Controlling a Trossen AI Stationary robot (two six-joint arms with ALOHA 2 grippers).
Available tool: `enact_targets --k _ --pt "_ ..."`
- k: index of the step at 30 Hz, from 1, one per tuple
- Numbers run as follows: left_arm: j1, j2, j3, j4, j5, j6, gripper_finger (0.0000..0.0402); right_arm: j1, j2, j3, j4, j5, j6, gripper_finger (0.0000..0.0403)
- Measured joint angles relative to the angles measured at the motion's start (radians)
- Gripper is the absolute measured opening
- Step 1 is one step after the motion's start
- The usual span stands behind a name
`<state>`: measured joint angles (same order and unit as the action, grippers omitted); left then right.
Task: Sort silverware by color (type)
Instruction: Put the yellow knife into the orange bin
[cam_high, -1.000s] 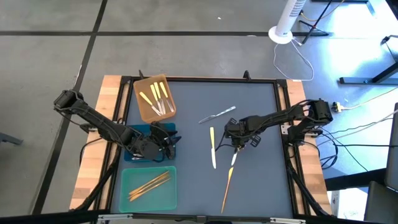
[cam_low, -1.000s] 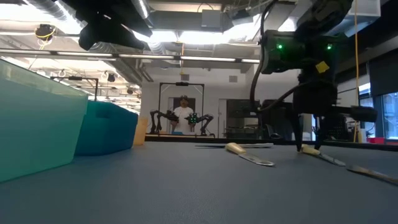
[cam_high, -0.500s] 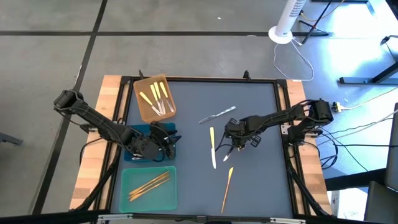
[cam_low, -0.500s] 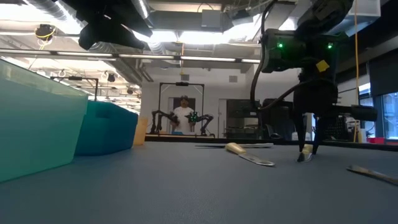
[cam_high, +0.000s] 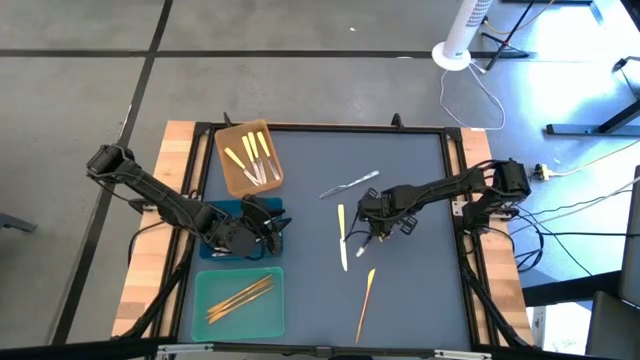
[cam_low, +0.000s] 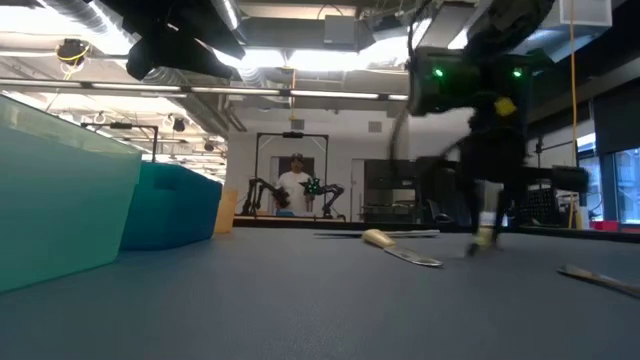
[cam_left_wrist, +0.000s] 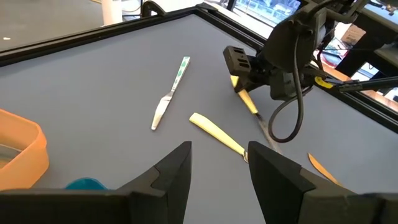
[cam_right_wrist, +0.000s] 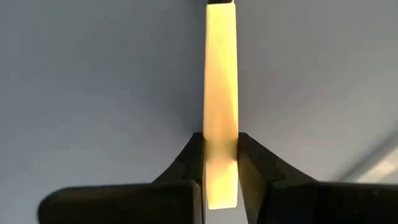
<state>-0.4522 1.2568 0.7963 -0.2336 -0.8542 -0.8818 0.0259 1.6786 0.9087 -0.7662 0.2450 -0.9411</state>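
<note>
My right gripper (cam_high: 374, 232) stands mid-table, shut on a yellow-handled knife (cam_left_wrist: 249, 102). Its silver blade (cam_high: 363, 251) slants down toward the table's near edge. Another yellow-handled knife (cam_high: 342, 238) lies flat just to its left. A silver utensil (cam_high: 350, 185) lies farther back. An orange-gold utensil (cam_high: 366, 298) lies nearer the front. My left gripper (cam_high: 274, 226) hovers open over the blue tray (cam_high: 222, 212), holding nothing. My right gripper pinches the knife's yellow handle (cam_right_wrist: 221, 134) between its two fingers (cam_right_wrist: 189, 163), near the handle's free end. The fingers come steeply from above and lie across the handle. The knife tilts, blade end lowest; whether the blade tip rests on the table, I cannot tell.
A brown tray (cam_high: 236, 175) at the back left holds yellow-handled utensils. A teal tray (cam_high: 205, 285) at the front left holds orange-gold ones. The table's dark frame (cam_high: 455, 160) borders the mat, with bare mat to the right of the loose utensils.
My right gripper has shut on the yellow handle of the knife that lay under it. The knife's handle end has come up off the mat, so the knife now tilts with its blade slanting down.
</note>
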Motion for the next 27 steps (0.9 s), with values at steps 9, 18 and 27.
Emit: enact_targets --k 9,18,27 --pt "0.000 0.000 0.000 0.000 -0.002 -0.001 0.0151 -0.001 -0.003 0.082 0.006 0.061 0.001 0.0047" --pt "0.016 0.000 0.000 0.026 -0.002 -0.006 0.0151 0.000 -0.004 0.170 0.016 0.088 0.000 0.0047" --pt "0.076 0.000 -0.001 0.073 -0.002 -0.006 0.0151 0.001 -0.005 0.245 0.108 0.087 -0.022 0.0047"
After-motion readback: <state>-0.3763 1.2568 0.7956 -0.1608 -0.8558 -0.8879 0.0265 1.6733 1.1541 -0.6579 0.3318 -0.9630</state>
